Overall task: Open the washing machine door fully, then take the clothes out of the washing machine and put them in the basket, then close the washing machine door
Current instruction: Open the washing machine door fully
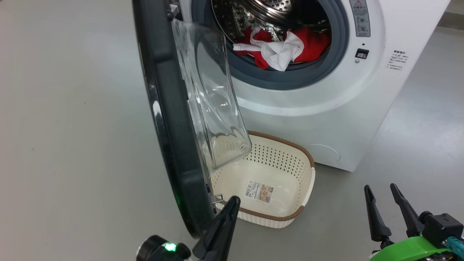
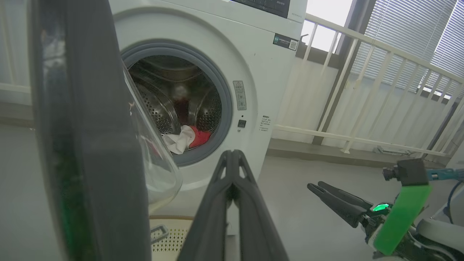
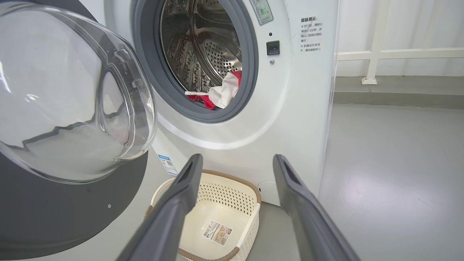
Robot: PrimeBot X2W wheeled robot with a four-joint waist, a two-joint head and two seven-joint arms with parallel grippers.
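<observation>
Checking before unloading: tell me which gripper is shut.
The left gripper: its fingers are pressed together beside the door edge, while the right gripper has its fingers apart.

You're seeing red-and-white clothes (image 1: 290,49), a cream perforated basket (image 1: 281,159) with brown woven-look rim, a white washing machine (image 1: 326,119), and its black-rimmed door (image 1: 170,127).

Bright, even light (window (image 2: 328,20) blown out); washing machine door (image 2: 90,145) blurred close-up.

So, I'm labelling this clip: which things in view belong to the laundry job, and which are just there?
Job: washing machine door, washing machine, clothes, basket.
Just there: white railing, window blinds, grey floor.
</observation>
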